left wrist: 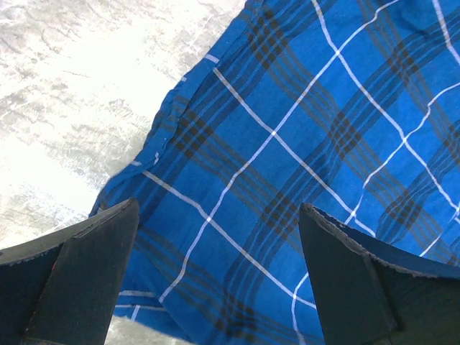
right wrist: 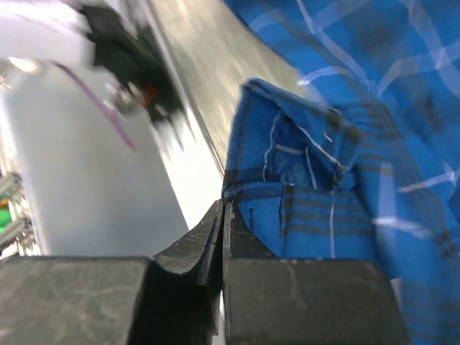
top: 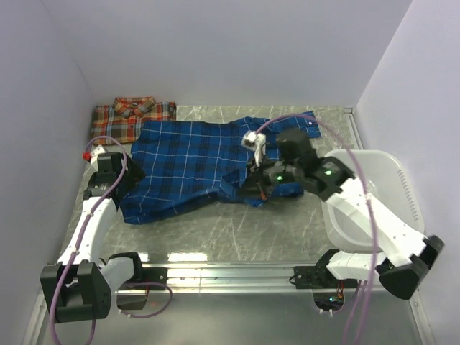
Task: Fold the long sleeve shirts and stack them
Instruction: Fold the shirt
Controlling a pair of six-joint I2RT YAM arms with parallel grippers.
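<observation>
1. Blue shirt is lying spread across the middle of the worktop. It is mostly flat with some rumples and is running from the left arm's side toward the far right.
2. Its right part is bunching into a doubled-over lump right at the right hand.
3. Red shirt is sitting folded in the far left corner. The blue shirt's far-left corner is meeting its edge; can't tell whether it is overlapping or just touching.
4. Left hand is hovering at the blue shirt's left edge, released, with jaws spread wide.
5. In the left wrist view both fingers are over the cloth just inside the hem. Plaid cloth is filling the gap between them and bare worktop is showing off to the left. Nothing is gripped. Can't tell whether the tips are touching the cloth.
6. Right hand is clenching a fold of the blue shirt. In the right wrist view the fingers are pressing together with a cloth edge pinched at the tips. The fold is standing up from the pinch.
7. White basket is sitting at the right edge of the worktop, partly under the right arm and apart from both shirts.
8. The background in the right wrist view is blurring, so the detail there is unreadable.
</observation>
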